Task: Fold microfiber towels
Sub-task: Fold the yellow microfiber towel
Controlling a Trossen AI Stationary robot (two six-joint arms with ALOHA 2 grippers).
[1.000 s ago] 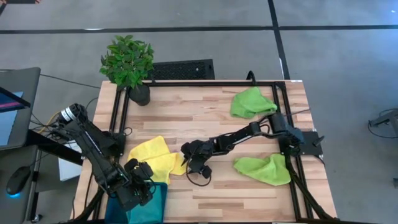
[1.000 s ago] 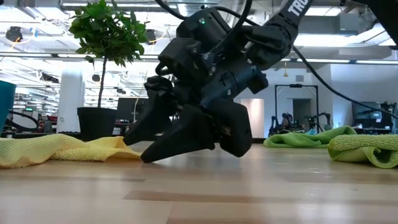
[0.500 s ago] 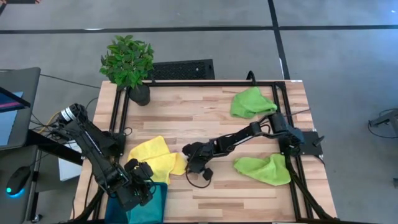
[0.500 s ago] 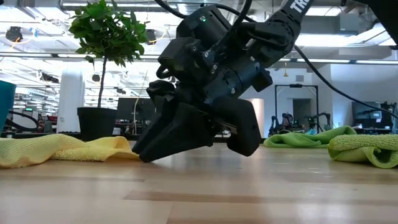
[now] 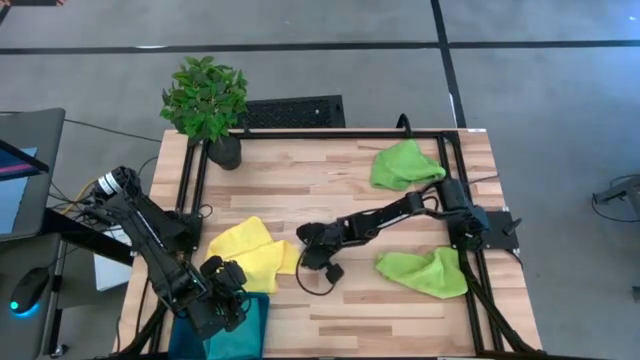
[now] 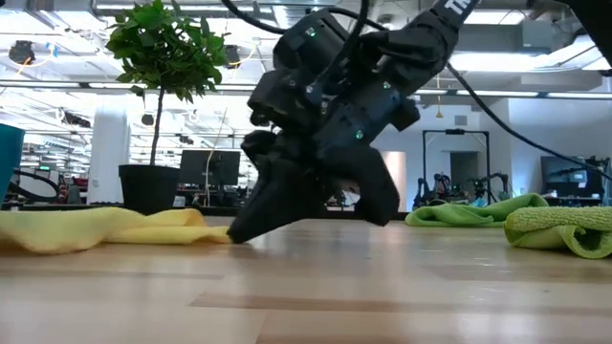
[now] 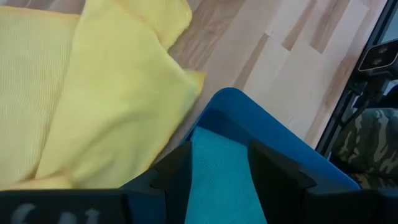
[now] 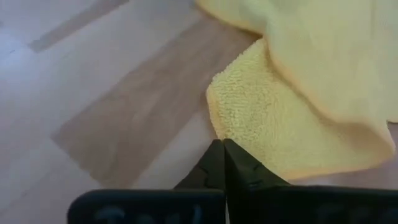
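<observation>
A yellow towel (image 5: pixel 255 250) lies crumpled on the wooden table at the near left, its right corner pointing toward the middle. My right gripper (image 5: pixel 299 260) slants down onto that corner, shut, with its tips on the tabletop (image 6: pixel 235 235). My left gripper (image 5: pixel 224 300) hangs over a dark teal tray (image 5: pixel 250 325) at the near left corner. Its fingers are apart, and a lighter teal surface (image 7: pixel 217 186) shows between them; I cannot tell whether they touch it. Two lime green towels lie bunched at the far right (image 5: pixel 405 163) and the near right (image 5: pixel 425 270). My right gripper has its two fingertips (image 8: pixel 217 152) closed together at the very tip of the yellow towel's right corner (image 8: pixel 219 127). The fingers slant down from the table's right side. The corner and the rest of the towel lie flat on the table, slack. How much cloth lies between the tips does not show.
A potted plant (image 5: pixel 205 100) stands at the far left corner. A black rail frame (image 5: pixel 320 134) runs around the table's far and side edges. Bare wood (image 5: pixel 330 190) lies between the yellow towel and the green ones.
My right gripper has shut: its fingers stood wide apart a second ago and now meet at the yellow towel's corner. It has also tipped more steeply down and rolled a little, shifting slightly to the right. The left arm has kept still.
</observation>
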